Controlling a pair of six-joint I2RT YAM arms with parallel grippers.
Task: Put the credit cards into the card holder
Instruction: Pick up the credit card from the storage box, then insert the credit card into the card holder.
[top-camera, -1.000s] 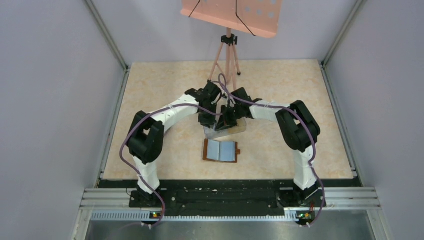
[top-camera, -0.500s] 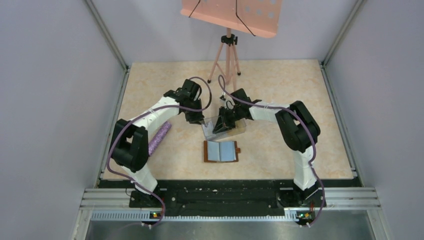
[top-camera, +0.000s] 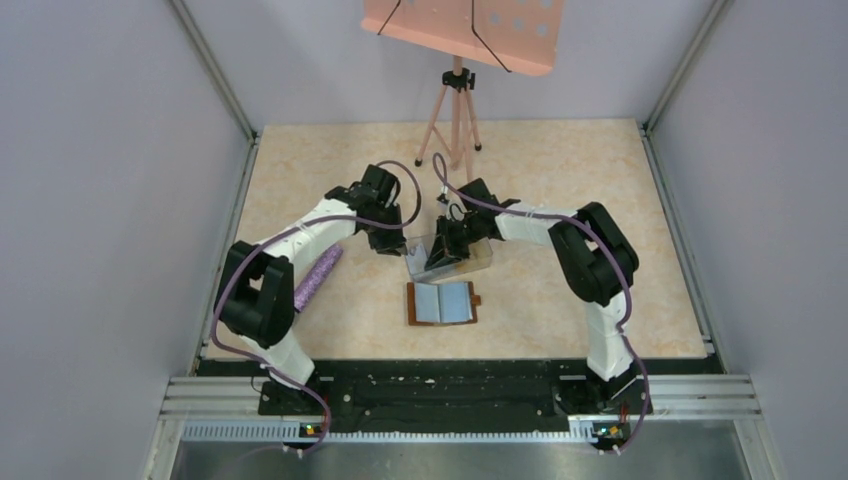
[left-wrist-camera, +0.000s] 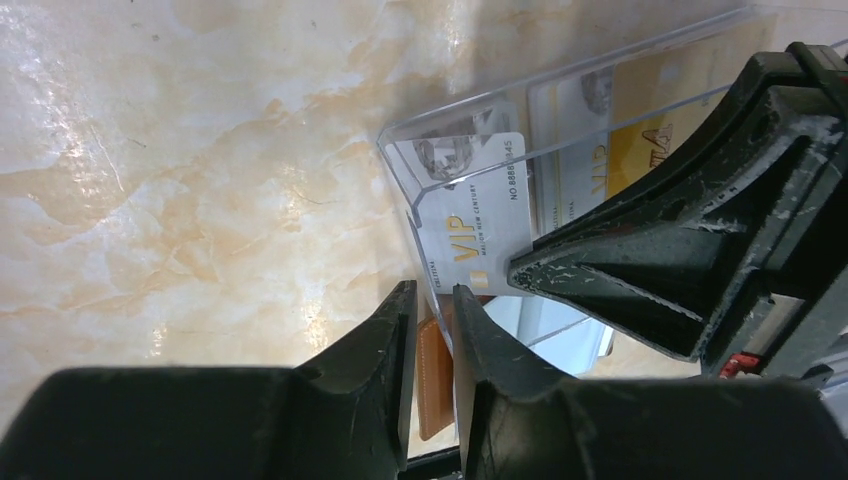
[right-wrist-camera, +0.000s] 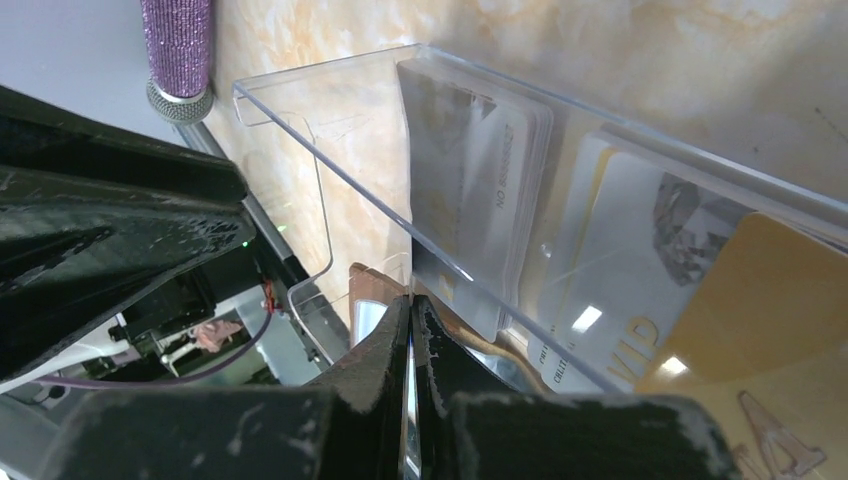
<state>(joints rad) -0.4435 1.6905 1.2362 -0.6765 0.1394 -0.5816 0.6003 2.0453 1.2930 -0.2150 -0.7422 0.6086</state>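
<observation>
Pick-up step: thin pale and orange plastic credit cards (left-wrist-camera: 470, 225) are stood in a clear plastic box (right-wrist-camera: 340, 110), just beyond the open brown leather card holder (top-camera: 441, 302). The right gripper (right-wrist-camera: 411, 303) is clenched and the left gripper (left-wrist-camera: 432, 295) barely parted, with nothing seen held. 1 card must be pinched next.

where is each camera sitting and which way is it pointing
Top: fixed above and behind the bases, looking down at the table; left arm and right arm show.
Left wrist: on the left arm, looking past the left end effector at the box; the right end effector shows too.
Right wrist: on the right arm, looking along the right end effector into the box; the left arm shows.
Shared: both wrist views see the box and its cards.
</observation>
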